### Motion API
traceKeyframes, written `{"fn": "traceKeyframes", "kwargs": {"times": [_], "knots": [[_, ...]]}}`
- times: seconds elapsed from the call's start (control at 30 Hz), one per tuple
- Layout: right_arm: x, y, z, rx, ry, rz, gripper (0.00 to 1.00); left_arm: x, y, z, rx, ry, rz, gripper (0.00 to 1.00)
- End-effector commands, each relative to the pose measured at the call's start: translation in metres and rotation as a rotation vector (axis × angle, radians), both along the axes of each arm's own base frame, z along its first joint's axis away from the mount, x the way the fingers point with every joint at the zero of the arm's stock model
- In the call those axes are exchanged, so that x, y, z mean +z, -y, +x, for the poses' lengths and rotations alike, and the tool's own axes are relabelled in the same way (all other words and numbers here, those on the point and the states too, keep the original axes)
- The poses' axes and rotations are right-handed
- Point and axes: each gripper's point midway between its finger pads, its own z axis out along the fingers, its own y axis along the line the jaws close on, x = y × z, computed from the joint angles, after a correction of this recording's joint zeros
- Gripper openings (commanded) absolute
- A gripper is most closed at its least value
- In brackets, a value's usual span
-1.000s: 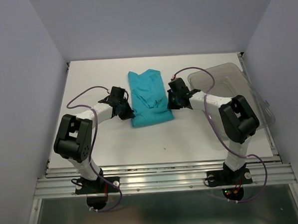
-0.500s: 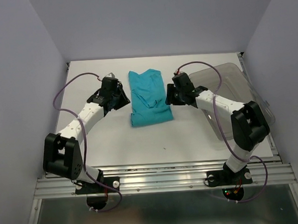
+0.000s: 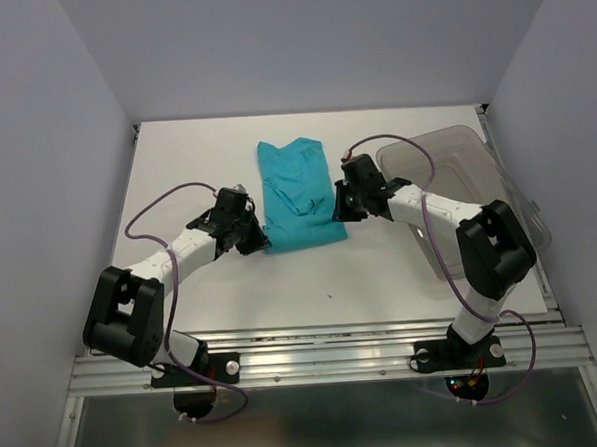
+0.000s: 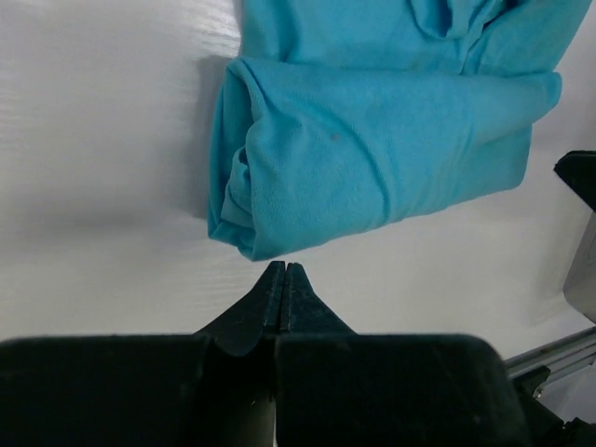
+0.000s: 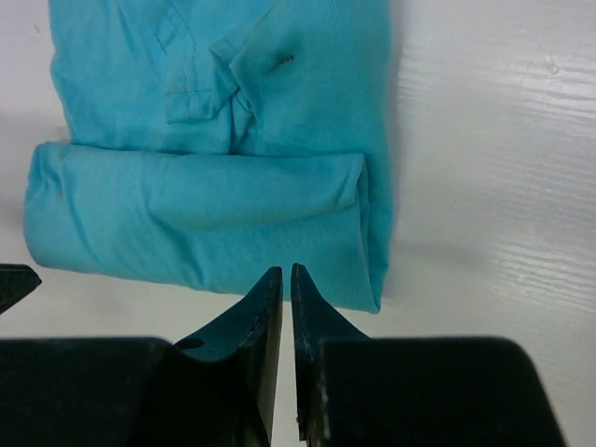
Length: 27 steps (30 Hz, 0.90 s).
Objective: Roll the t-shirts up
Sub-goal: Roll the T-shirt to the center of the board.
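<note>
While white table (image 3: 182, 290) carries clear bin (image 3: 476, 164) at far right, teal t-shirt (image 3: 297, 194) lies mid-table between my arms: near end rolled into fat tube, collar half flat. Roughly half left, I judge. My left pincer (image 4: 282, 270) pressed together, empty, just off roll. Right pincer (image 5: 284, 272) almost together, thin slit, nothing visibly caught.

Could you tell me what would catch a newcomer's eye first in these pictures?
A teal t-shirt lies at the middle of the white table, its near end rolled into a thick tube. The left gripper and right gripper, both closed or nearly so, sit at the roll's two ends. A clear plastic bin rests at far right.
</note>
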Motion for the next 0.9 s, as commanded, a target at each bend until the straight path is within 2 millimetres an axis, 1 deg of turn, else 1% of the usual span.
{"fn": "traceKeyframes", "kwargs": {"times": [0.0,0.07,0.1,0.13,0.17,0.2,0.23,0.27,0.3,0.33,0.37,0.4,0.43,0.5,0.53,0.57,0.63,0.7,0.73,0.77,0.8,0.87], "knots": [[0.002,-0.022,0.011,0.040,0.006,0.040,0.14,-0.001,0.014,0.021,-0.008,0.043,-0.041,0.03],[-0.007,-0.022,0.017,0.027,-0.005,0.025,0.14,-0.007,0.015,0.029,-0.009,0.041,-0.020,0.03],[-0.020,-0.021,0.019,0.020,-0.021,0.000,0.14,-0.011,0.013,0.034,-0.002,0.040,-0.001,0.02],[-0.024,-0.020,0.022,0.014,-0.022,-0.011,0.14,-0.017,0.016,0.042,-0.007,0.030,0.012,0.01],[-0.029,-0.019,0.024,0.005,-0.025,-0.026,0.14,-0.018,0.016,0.046,-0.008,0.030,0.022,0.01],[-0.042,-0.012,0.027,-0.016,-0.042,-0.053,0.14,-0.020,0.017,0.049,-0.014,0.031,0.032,0.00],[-0.048,-0.006,0.031,-0.042,-0.037,-0.085,0.14,-0.020,0.018,0.057,-0.014,0.033,0.040,0.00],[-0.053,0.003,0.036,-0.075,-0.030,-0.113,0.14,-0.021,0.017,0.060,-0.011,0.031,0.054,0.00],[-0.060,0.010,0.038,-0.096,-0.041,-0.131,0.13,-0.018,0.018,0.064,-0.017,0.040,0.060,0.00],[-0.063,0.014,0.038,-0.106,-0.047,-0.148,0.13,-0.016,0.017,0.066,-0.017,0.044,0.069,0.00],[-0.064,0.019,0.039,-0.124,-0.042,-0.170,0.13,-0.016,0.014,0.066,-0.013,0.041,0.084,0.00],[-0.063,0.021,0.038,-0.128,-0.043,-0.181,0.12,-0.013,0.014,0.068,-0.012,0.049,0.086,0.00],[-0.058,0.022,0.035,-0.122,-0.041,-0.176,0.12,-0.007,0.011,0.070,-0.006,0.066,0.095,0.00],[-0.046,0.019,0.033,-0.108,-0.025,-0.152,0.12,-0.002,0.009,0.073,-0.001,0.081,0.100,0.00],[-0.032,0.017,0.035,-0.106,-0.002,-0.126,0.12,0.000,0.008,0.075,0.003,0.090,0.098,0.00],[-0.027,0.014,0.035,-0.103,0.005,-0.110,0.12,0.000,0.008,0.076,0.004,0.090,0.098,0.00],[-0.012,-0.002,0.034,-0.071,0.027,-0.064,0.12,-0.003,0.008,0.083,0.007,0.083,0.098,0.00],[-0.005,-0.014,0.033,-0.050,0.028,-0.026,0.12,-0.006,0.010,0.088,0.001,0.078,0.097,0.00],[-0.002,-0.018,0.036,-0.049,0.035,-0.014,0.12,-0.008,0.012,0.093,-0.001,0.077,0.099,0.00],[-0.004,-0.023,0.035,-0.040,0.030,-0.012,0.12,-0.009,0.012,0.095,-0.004,0.076,0.104,0.00],[-0.015,-0.023,0.035,-0.041,0.011,-0.024,0.12,-0.011,0.014,0.096,-0.008,0.073,0.105,0.00],[-0.031,-0.017,0.035,-0.062,-0.009,-0.059,0.12,-0.018,0.013,0.097,-0.007,0.061,0.113,0.00]]}}
